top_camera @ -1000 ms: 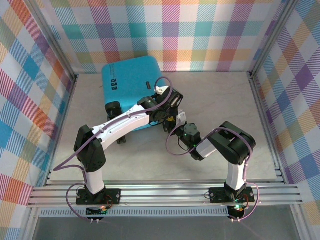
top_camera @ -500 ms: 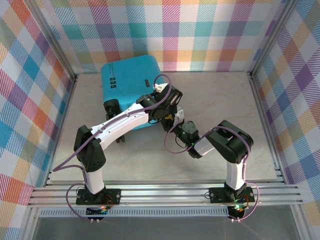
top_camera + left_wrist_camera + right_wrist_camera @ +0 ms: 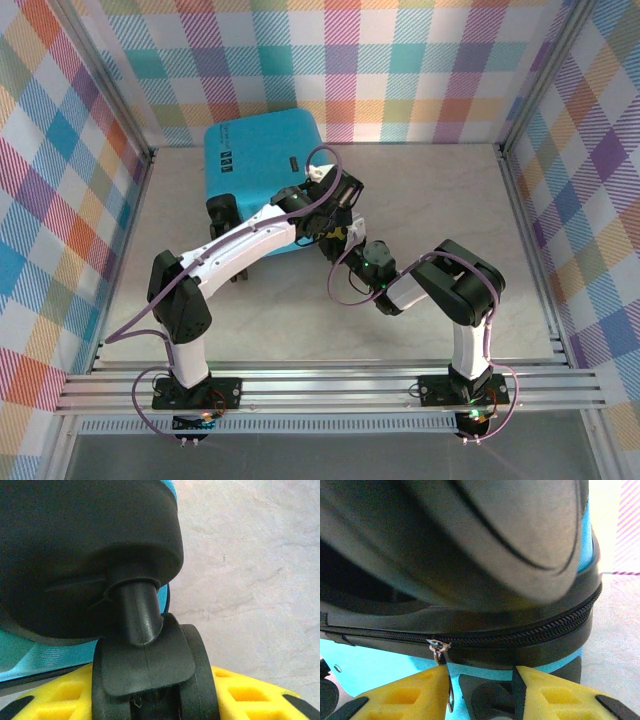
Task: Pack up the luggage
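Observation:
The luggage is a closed turquoise suitcase lying flat at the back left of the table. My left gripper is at its near right corner, and its yellow fingers are shut on a black wheel there. My right gripper sits at the same corner, low against the black zipper band. Its yellow fingers stand apart. The metal zipper pull hangs loose beside the left finger, with a black fitting in the gap.
Another black wheel shows on the suitcase's near left side. Plaid walls and aluminium posts close in the marble table. The frame rail runs along the near edge.
My right gripper has crept up and left toward the suitcase corner, and its jaws have spread. The left arm and suitcase have barely moved.

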Motion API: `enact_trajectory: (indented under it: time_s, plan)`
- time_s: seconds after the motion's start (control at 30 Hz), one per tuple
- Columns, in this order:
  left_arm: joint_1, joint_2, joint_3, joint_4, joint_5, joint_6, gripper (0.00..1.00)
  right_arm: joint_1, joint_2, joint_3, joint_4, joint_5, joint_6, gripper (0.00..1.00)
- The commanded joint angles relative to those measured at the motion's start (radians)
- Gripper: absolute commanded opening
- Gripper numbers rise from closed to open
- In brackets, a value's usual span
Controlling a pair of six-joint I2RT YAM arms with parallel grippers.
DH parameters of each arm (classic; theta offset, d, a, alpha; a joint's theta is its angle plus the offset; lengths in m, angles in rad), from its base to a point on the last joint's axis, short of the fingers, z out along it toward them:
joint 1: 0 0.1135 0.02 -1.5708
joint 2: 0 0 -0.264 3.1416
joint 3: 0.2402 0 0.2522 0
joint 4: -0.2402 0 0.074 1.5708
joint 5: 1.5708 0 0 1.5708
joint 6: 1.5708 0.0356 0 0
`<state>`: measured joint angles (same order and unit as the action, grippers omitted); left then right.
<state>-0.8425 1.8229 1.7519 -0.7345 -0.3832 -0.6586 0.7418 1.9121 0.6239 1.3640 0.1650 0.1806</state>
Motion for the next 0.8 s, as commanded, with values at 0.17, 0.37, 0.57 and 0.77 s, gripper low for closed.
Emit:
enact_trajectory:
  time_s: [0.17,0.37,0.57,0.77]
  plan:
    - [-0.023,-0.044,0.130,0.211,0.035,0.104,0.09,0.018,-0.037,-0.050,0.039,-0.029,0.000,0.41]
    - [-0.023,-0.044,0.129,0.218,0.038,0.106,0.09,0.017,-0.077,-0.090,0.010,-0.041,-0.037,0.40]
    - [-0.023,-0.047,0.129,0.221,0.043,0.107,0.09,0.017,-0.057,-0.056,0.006,-0.030,-0.055,0.40]
    - [-0.023,-0.057,0.132,0.218,0.040,0.109,0.09,0.017,-0.040,-0.005,-0.003,-0.005,-0.084,0.40]
